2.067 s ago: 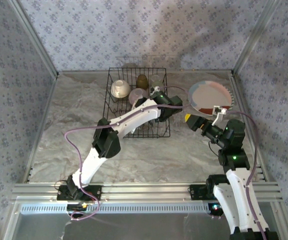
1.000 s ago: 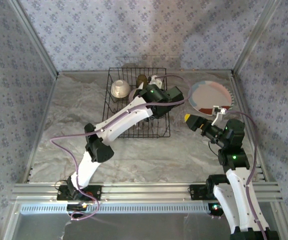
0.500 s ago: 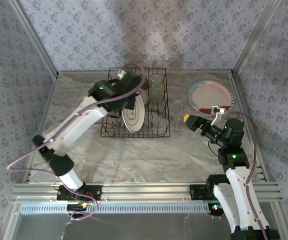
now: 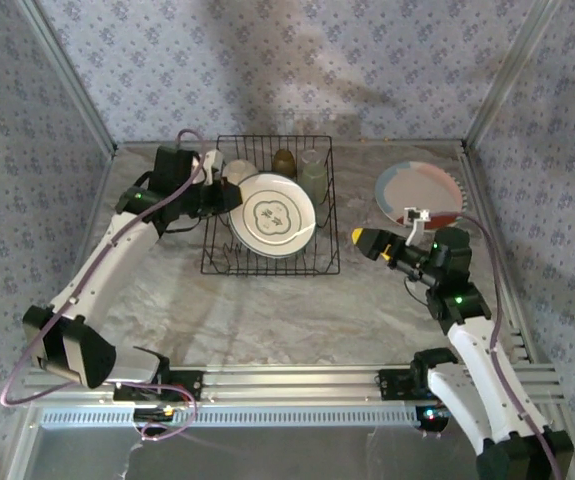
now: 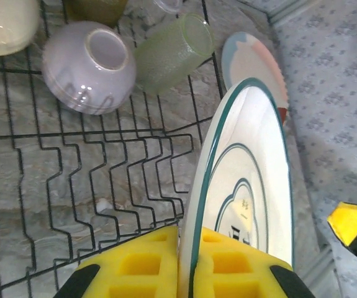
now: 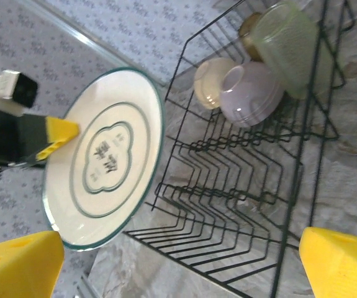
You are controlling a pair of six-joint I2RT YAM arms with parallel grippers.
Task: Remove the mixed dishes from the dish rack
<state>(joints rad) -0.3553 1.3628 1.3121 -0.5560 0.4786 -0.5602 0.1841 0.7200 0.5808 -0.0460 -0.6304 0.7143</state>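
Left wrist view: left claw (image 5: 178, 261) pinching white plate (image 5: 246, 186) by rim, dish rack (image 5: 72, 180) just below claw. Right claw (image 4: 385, 235) spread wide, holding nothing. Next: pass plate to right claw.

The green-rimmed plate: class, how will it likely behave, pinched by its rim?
The plate looks glossy, so it is probably slippery in the left pincer. Held at one rim spot, it may swing or tilt. It looks rigid, likely ceramic: probably breakable if it strikes the rack.
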